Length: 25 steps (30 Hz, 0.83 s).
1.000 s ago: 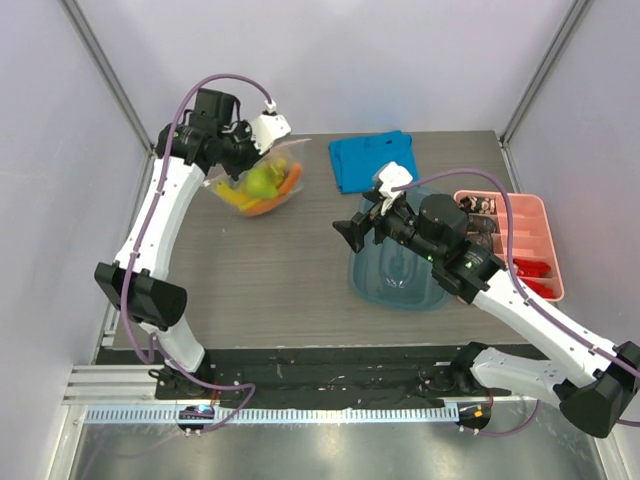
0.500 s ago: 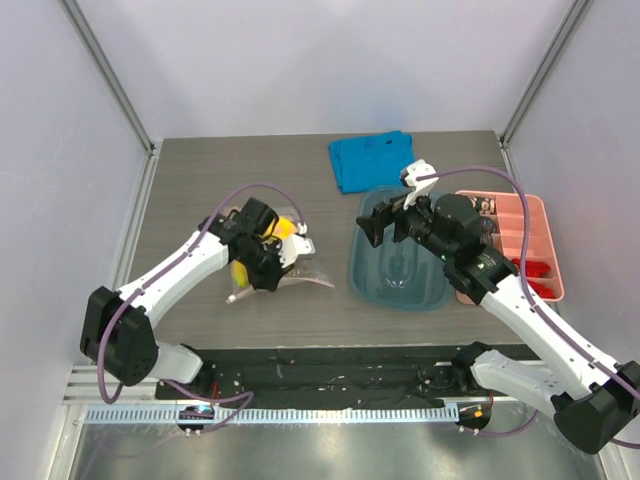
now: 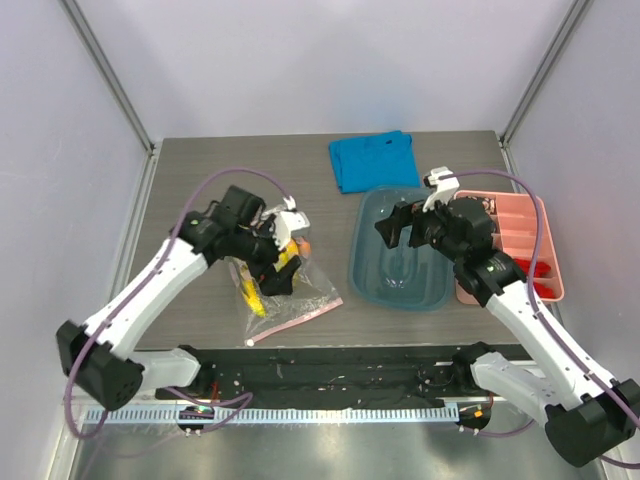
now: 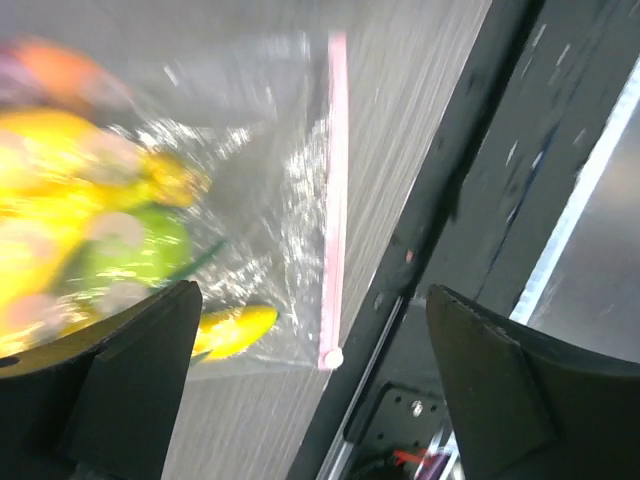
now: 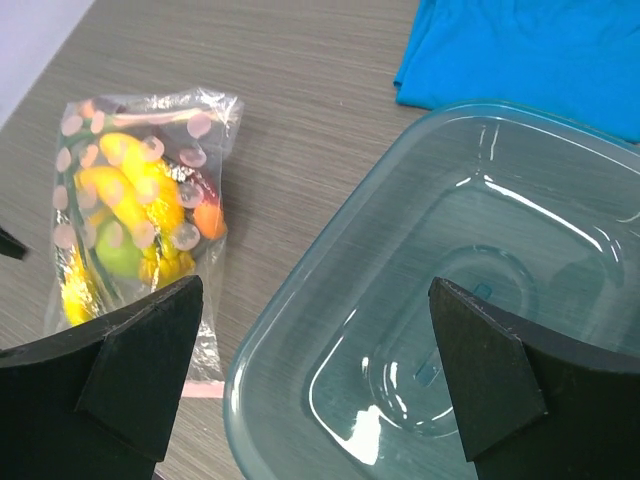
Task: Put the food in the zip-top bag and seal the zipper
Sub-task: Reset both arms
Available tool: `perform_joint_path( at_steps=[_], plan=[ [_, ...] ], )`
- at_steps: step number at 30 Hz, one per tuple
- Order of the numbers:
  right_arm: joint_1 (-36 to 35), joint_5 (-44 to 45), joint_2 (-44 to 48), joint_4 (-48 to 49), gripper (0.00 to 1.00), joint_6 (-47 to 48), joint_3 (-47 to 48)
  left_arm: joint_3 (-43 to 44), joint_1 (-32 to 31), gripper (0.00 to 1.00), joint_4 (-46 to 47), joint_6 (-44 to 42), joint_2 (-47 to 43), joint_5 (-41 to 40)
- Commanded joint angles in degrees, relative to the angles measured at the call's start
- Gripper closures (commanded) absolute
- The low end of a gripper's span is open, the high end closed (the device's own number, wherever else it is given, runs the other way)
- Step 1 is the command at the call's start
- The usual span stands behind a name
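Note:
The zip-top bag [image 3: 295, 292] lies flat on the table near the front left, with the food inside: a yellow banana bunch [image 5: 110, 190], a green fruit [image 5: 120, 255] and an orange-red pepper [image 5: 208, 220]. Its pink zipper [image 4: 335, 200] runs along the mouth edge and ends at a white slider [image 4: 327, 357]. My left gripper [image 3: 278, 265] hovers open well above the bag, holding nothing. My right gripper [image 3: 395, 225] stands open and empty over the teal tub. The left wrist view is blurred.
A teal plastic tub [image 3: 400, 270] sits right of the bag, with nothing in it. A blue folded cloth [image 3: 373, 160] lies at the back. A pink divided tray [image 3: 520, 240] with small dark and red pieces stands at the right edge.
My left arm carried the bag from the back left down to the front and opened, letting go of it. The bag now lies on the table. My right arm drew back slightly rightward.

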State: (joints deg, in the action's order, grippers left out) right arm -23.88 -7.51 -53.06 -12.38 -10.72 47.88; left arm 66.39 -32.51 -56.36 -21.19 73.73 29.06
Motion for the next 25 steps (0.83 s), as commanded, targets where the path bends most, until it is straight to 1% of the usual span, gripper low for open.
perform_joint_path(
  at_steps=[1, 3, 4, 5, 6, 7, 8, 9, 11, 13, 15, 21, 25],
  plan=[
    [2.6, -2.2, 2.3, 1.0, 0.0, -4.7, -0.2, 8.7, 1.8, 0.0, -3.4, 6.9, -8.9, 2.0],
    [3.7, -2.9, 2.9, 1.5, 0.0, -5.4, -0.4, 11.8, 4.8, 0.0, -3.9, 11.1, -9.0, 1.0],
    [5.1, -2.9, 3.1, 1.7, 0.0, -6.0, -0.4, 15.7, 6.2, 0.0, -5.1, 12.3, -7.0, 1.2],
    [5.9, -2.8, 3.4, 1.7, 0.0, -6.2, -0.4, 17.7, 8.2, 0.0, -6.3, 13.4, -5.8, 2.9],
    [6.6, -2.8, 3.6, 1.7, 0.0, -6.4, -0.4, 19.6, 12.5, 0.0, -8.1, 16.5, -4.6, 4.2],
    [7.3, -2.7, 4.0, 1.6, 0.01, -7.2, -0.4, 22.6, 15.5, 0.0, -8.8, 17.8, -3.3, 6.2],
    [8.8, -2.7, 4.1, 1.5, 0.0, -7.8, -0.9, 23.3, 18.0, 0.0, -8.7, 19.6, -1.8, 7.9],
    [9.4, -2.7, 4.4, 1.2, 0.0, -8.3, -1.3, 23.3, 22.0, 0.0, -6.0, 24.1, -1.5, 8.5],
    [10.2, -3.0, 4.9, 0.6, 0.0, -9.2, -2.6, 21.9, 24.4, 0.0, -3.5, 27.0, -1.1, 7.4],
    [10.9, -3.7, 4.9, -1.0, 0.0, -9.6, -3.1, 19.7, 26.4, 0.0, -0.8, 28.5, -0.8, 4.0],
    [11.9, -4.0, 4.7, -1.7, 0.0, -10.1, -3.1, 16.9, 26.9, 0.0, -0.2, 28.9, 0.2, 0.6],
    [12.5, -5.0, 4.0, -2.2, 0.0, -10.2, -4.3, 9.1, 29.2, 0.0, 1.9, 28.9, 1.0, 0.0],
    [12.6, -5.0, 2.5, -1.8, 0.0, -9.1, -3.1, 9.8, 29.3, 0.0, 2.4, 28.4, 1.7, -1.3]
  ],
)
